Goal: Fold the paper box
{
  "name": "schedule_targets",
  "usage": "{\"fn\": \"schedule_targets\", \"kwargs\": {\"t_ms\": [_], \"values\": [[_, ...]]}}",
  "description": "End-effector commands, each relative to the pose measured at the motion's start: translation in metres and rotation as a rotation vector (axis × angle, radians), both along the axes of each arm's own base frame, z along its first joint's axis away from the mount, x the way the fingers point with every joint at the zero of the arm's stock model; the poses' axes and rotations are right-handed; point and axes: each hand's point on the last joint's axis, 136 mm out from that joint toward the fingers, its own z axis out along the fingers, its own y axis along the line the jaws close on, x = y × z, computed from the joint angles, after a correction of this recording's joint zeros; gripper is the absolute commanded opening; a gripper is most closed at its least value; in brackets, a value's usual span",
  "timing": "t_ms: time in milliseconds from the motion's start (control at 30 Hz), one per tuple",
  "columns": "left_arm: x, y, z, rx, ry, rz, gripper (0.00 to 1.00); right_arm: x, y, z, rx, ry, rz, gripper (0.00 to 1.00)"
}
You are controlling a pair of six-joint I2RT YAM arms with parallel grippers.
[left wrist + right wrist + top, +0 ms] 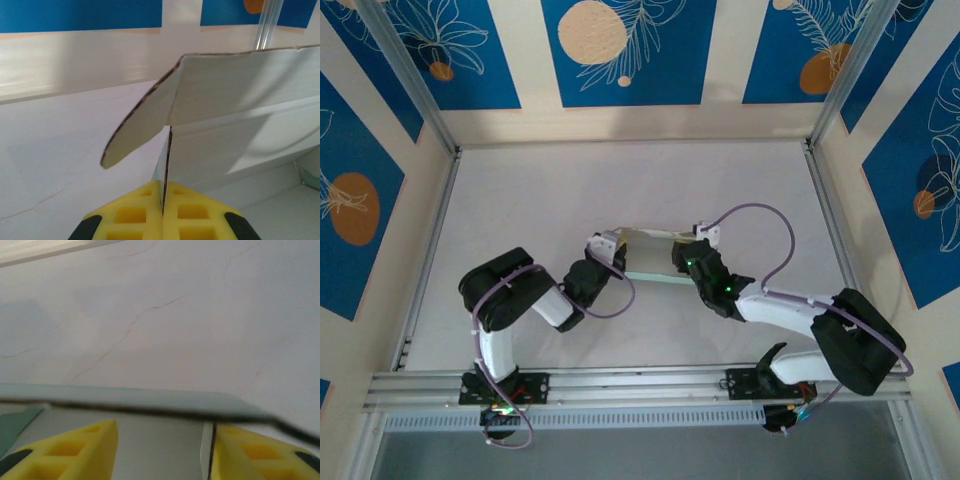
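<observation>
The paper box (655, 255) stood partly folded about the middle of the table (620, 180), a little toward the table's near edge. Just left of the table's centre, the left gripper (163, 192) had its yellow pads (150, 222) pressed together on a thin upright card panel of the box, and a rounded flap (135, 135) jutted out above the tabletop. Just right of the table's centre, the right gripper (165, 430) held its jaws apart, pale card lying across the gap. Whether either pad touched it could not be told.
</observation>
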Motion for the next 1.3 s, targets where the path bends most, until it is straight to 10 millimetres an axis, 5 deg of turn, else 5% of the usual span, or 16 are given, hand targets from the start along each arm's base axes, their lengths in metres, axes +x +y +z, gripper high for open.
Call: {"fn": "schedule_targets", "kwargs": {"t_ms": [0, 200, 433, 700, 1000, 1267], "values": [[-0.020, -0.027, -0.030, 0.129, 0.026, -0.143, 0.00, -0.010, 0.019, 0.014, 0.066, -0.021, 0.113, 0.65], [-0.020, -0.028, -0.033, 0.169, 0.008, -0.147, 0.00, -0.028, 0.014, 0.028, 0.127, 0.009, 0.155, 0.81], [-0.019, -0.030, -0.035, 0.175, 0.006, -0.148, 0.00, -0.062, 0.003, 0.038, 0.217, 0.046, 0.219, 0.85], [-0.017, -0.034, -0.036, 0.173, 0.006, -0.153, 0.00, -0.082, -0.017, 0.018, 0.235, 0.164, 0.217, 0.87], [-0.016, -0.034, -0.041, 0.199, 0.003, -0.147, 0.00, -0.107, -0.023, 0.063, 0.351, 0.100, 0.276, 0.76], [-0.015, -0.036, -0.045, 0.207, 0.005, -0.155, 0.00, -0.114, -0.042, 0.078, 0.363, 0.304, 0.139, 0.57]]}}
